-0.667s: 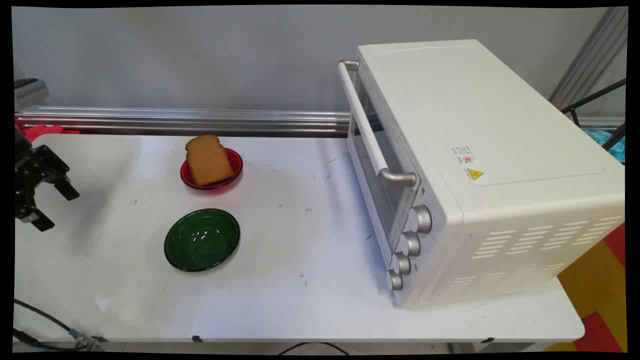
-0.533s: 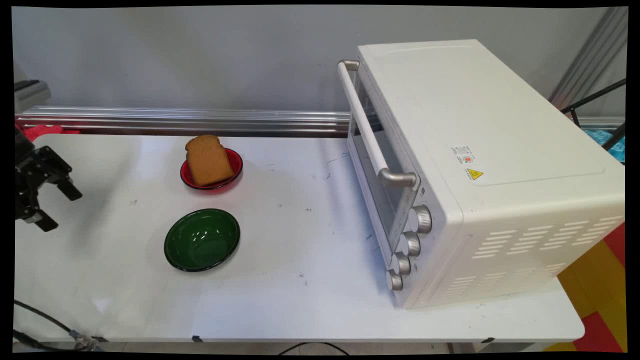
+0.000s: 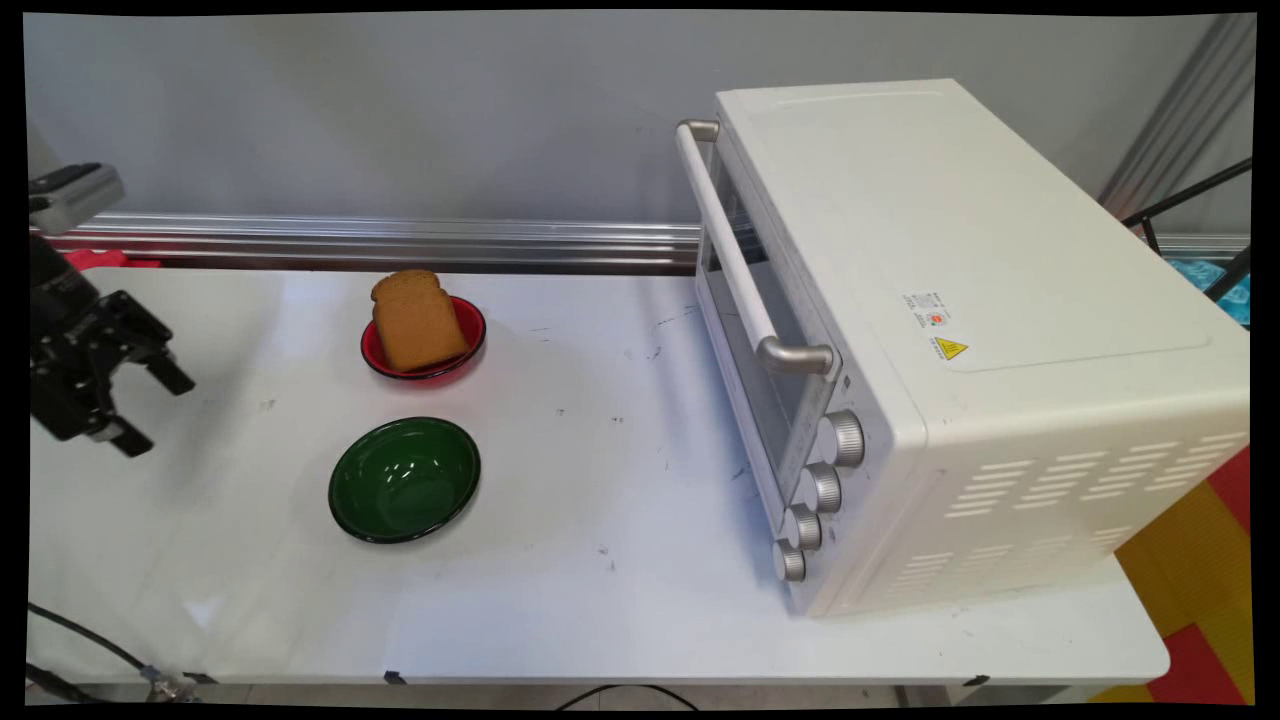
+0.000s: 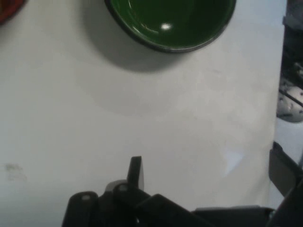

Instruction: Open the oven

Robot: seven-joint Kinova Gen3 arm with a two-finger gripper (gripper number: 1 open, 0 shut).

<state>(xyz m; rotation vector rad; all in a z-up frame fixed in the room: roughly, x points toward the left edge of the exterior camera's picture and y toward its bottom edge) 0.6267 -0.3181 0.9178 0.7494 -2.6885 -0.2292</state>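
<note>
Black and 2-fingered, the gripper hangs over the left end of the white table with its jaws spread wide and holding nothing. The round dark green glazed bowl lies nearest, to the gripper's right in the main view and well apart from it; in the hand view the bowl sits ahead of the fingertips. Behind it, a brown slice of bread leans in a small red bowl. A white toaster oven with its door closed fills the table's right side, before a grey wall.
</note>
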